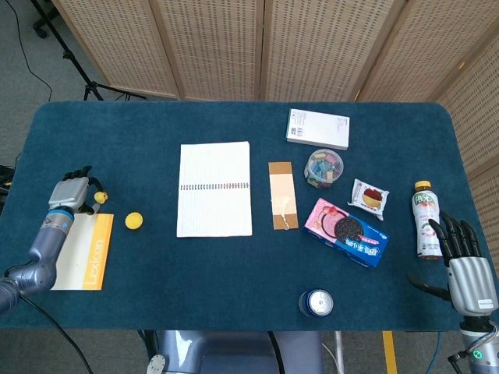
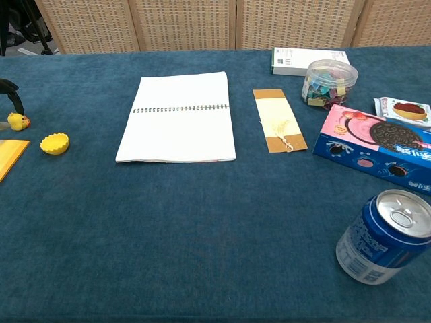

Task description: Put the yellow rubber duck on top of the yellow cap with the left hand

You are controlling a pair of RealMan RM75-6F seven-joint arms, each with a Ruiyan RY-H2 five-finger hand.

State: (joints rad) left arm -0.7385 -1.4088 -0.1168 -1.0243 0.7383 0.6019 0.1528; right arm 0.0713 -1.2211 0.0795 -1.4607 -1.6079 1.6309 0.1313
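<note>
The small yellow rubber duck (image 1: 100, 197) sits on the blue cloth near the table's left edge, also seen as the duck (image 2: 18, 121) in the chest view. The yellow cap (image 1: 133, 221) lies a short way to its right and nearer to me, open side up (image 2: 54, 143). My left hand (image 1: 69, 192) is just left of the duck, fingers apart and holding nothing. One dark finger (image 2: 11, 92) arches over the duck; I cannot tell if it touches. My right hand (image 1: 468, 271) hovers at the front right with its fingers spread and nothing in it.
A yellow Lexicon book (image 1: 82, 251) lies under my left forearm. A white spiral notebook (image 1: 214, 188) is right of the cap. Further right are a bookmark (image 1: 282, 195), a cookie box (image 1: 347, 232), a blue can (image 1: 316, 302), a clip jar (image 1: 323, 168) and a bottle (image 1: 426, 220).
</note>
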